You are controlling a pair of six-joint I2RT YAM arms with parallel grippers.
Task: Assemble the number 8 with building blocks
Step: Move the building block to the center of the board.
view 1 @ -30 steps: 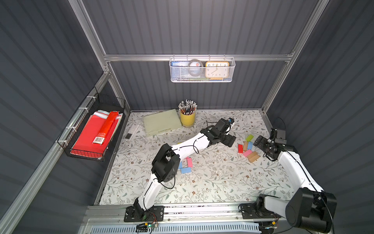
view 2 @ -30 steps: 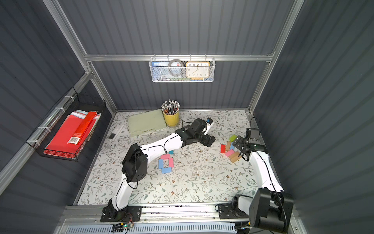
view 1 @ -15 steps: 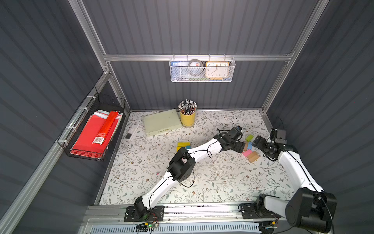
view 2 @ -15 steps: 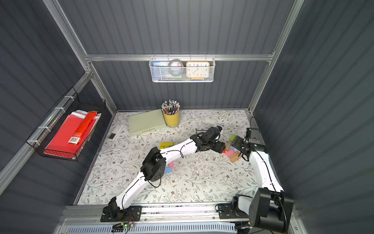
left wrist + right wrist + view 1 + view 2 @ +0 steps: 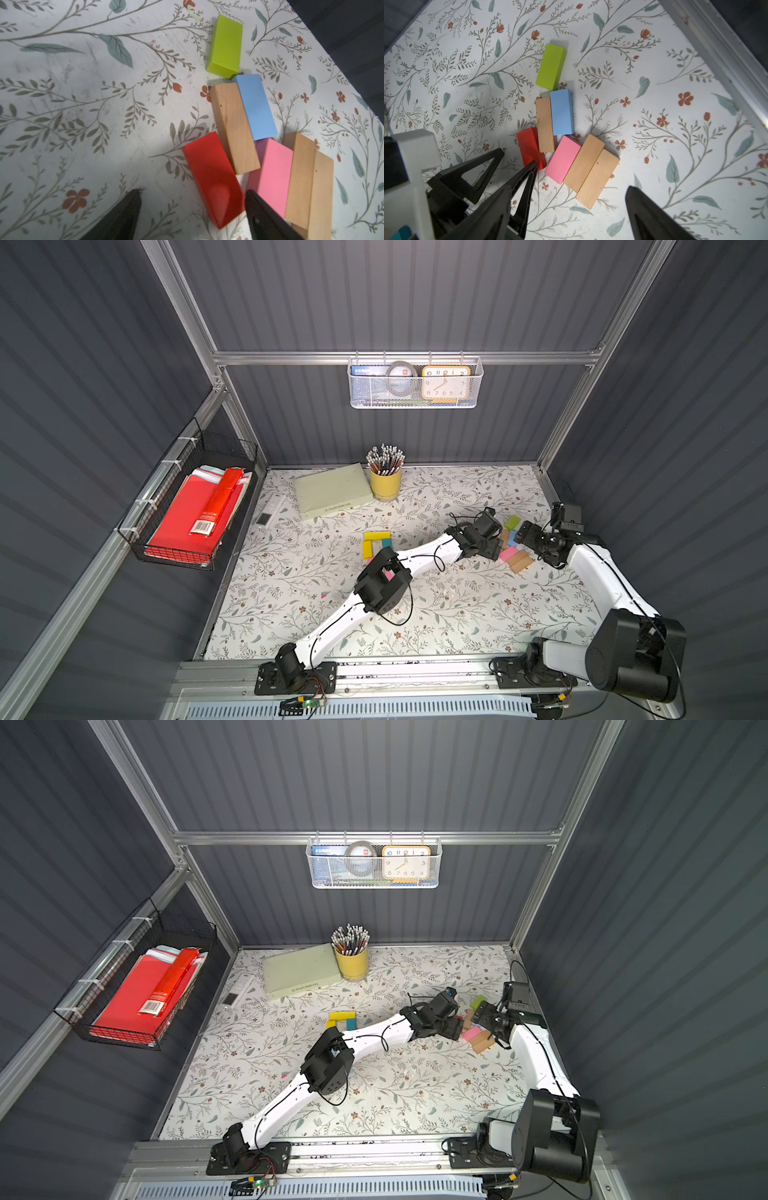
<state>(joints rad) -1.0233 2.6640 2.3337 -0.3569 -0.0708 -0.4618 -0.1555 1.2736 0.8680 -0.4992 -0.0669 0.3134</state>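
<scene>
A pile of building blocks lies at the table's right: lime green (image 5: 225,44), light blue (image 5: 256,107), red (image 5: 214,178), pink (image 5: 270,176) and three tan wood ones (image 5: 591,166). My left gripper (image 5: 192,193) is open low over the pile. Its jaws straddle the red block's near end, one finger beside the pink block and the other well clear. My right gripper (image 5: 574,193) hangs open and empty over the tan blocks, close to the left gripper (image 5: 493,548). Of the number 8, two yellow blocks (image 5: 377,536) and a teal one (image 5: 387,543) show mid-table, the rest hidden by my left arm.
A pale green book (image 5: 332,491) and a yellow pencil cup (image 5: 385,483) stand at the back. A remote (image 5: 269,509) lies by the left wall. The metal frame edge (image 5: 716,41) runs just beyond the pile. Wall baskets hang above the table.
My left arm has come down beside the block pile, uncovering the yellow and teal blocks. The right arm has barely moved.
</scene>
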